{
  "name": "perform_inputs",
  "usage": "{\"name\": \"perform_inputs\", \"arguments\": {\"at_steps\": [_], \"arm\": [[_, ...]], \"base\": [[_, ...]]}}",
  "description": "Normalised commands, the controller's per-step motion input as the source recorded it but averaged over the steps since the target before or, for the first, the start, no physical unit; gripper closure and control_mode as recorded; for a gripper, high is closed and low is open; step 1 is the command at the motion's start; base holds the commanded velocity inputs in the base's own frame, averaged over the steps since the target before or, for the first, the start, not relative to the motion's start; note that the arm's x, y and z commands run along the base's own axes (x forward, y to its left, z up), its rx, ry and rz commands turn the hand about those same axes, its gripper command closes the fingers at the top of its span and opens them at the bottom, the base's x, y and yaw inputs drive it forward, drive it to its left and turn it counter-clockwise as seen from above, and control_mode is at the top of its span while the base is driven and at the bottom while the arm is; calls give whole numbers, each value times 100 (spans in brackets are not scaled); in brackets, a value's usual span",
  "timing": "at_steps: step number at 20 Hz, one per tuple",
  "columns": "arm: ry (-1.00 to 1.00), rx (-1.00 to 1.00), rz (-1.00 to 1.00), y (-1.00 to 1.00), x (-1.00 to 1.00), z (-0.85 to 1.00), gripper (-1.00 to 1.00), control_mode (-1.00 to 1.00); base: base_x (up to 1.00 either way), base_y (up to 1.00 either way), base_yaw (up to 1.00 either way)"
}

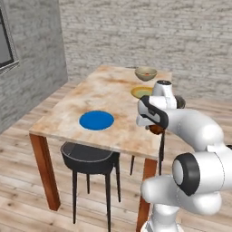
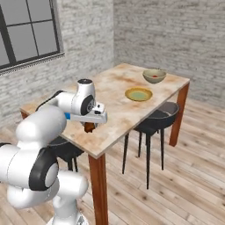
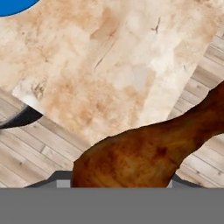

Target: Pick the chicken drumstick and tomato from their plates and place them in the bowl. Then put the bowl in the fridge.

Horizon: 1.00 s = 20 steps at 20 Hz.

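My gripper point(image 1: 156, 128) is shut on the chicken drumstick point(image 3: 144, 153), a dark reddish-brown piece held just above the table's near right edge. From the right base view the drumstick point(image 2: 90, 127) hangs under the hand. The blue plate point(image 1: 96, 120) lies bare to the left of the gripper. Further back sits the yellow-rimmed plate point(image 1: 142, 92), also bare. At the far end stands the olive-tan bowl point(image 2: 154, 75) with the red tomato point(image 2: 154, 77) inside it. The fridge is out of view.
The wooden table point(image 1: 90, 95) has a dark stool point(image 1: 88, 156) tucked under its near side and another stool point(image 2: 160, 116) on its right side. A window point(image 2: 26, 30) is in the left wall. Plank floor lies around the table.
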Motion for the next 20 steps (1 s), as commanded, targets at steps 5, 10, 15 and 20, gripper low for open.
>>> {"name": "perform_inputs", "arguments": {"at_steps": [5, 10, 15, 20], "arm": [[0, 0, 0, 0, 0, 0, 100, 100], [0, 0, 0, 0, 0, 0, 100, 100], [0, 0, 0, 0, 0, 0, 100, 100], [0, 0, 0, 0, 0, 0, 100, 100]], "base": [[22, -73, 2], [38, -65, 6], [49, -52, 14], [50, -51, 15]]}}
